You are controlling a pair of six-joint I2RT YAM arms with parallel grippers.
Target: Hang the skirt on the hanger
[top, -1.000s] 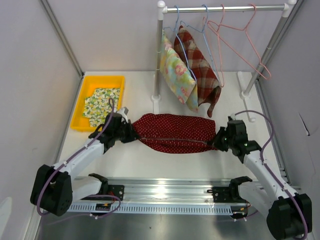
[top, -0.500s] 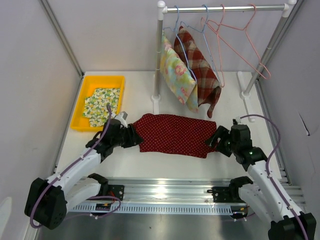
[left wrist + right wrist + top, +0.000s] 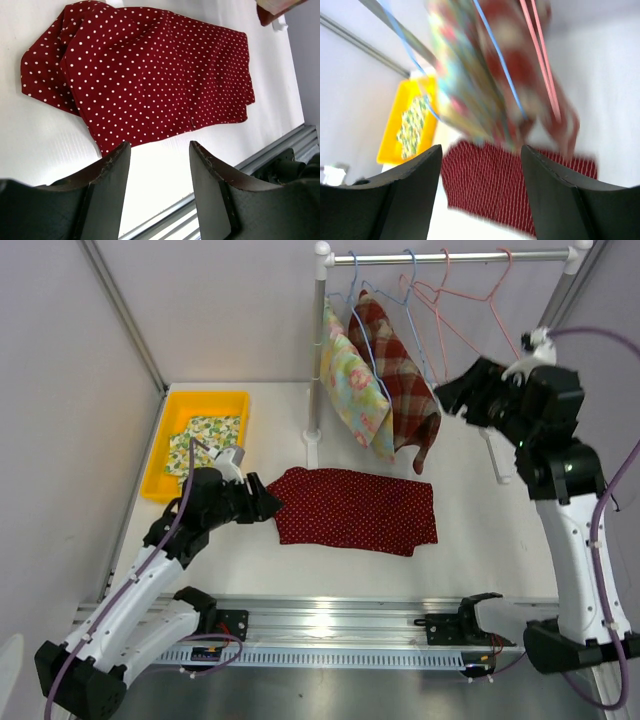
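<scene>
The skirt (image 3: 355, 510), dark red with white dots, lies flat on the white table, free of both grippers. My left gripper (image 3: 262, 502) hovers at its left end, open and empty; in the left wrist view the skirt (image 3: 150, 75) spreads beyond the open left gripper (image 3: 159, 147). My right gripper (image 3: 450, 400) is raised high by the rack, open, close to the empty pink hangers (image 3: 446, 316). The blurred right wrist view shows the right gripper (image 3: 481, 150) with nothing between its fingers, pink hanger wires (image 3: 542, 65) ahead and the skirt (image 3: 490, 185) far below.
A floral cloth (image 3: 352, 385) and a plaid cloth (image 3: 400, 370) hang on blue hangers from the rack rail (image 3: 450, 257). The rack's left pole (image 3: 317, 350) stands behind the skirt. A yellow bin (image 3: 232, 400) holding a floral cloth (image 3: 205, 440) sits at the back left.
Both grippers opened and let go of the skirt, which settled flat on the table. The right arm swung up to the rack. The left gripper rose higher above the table.
</scene>
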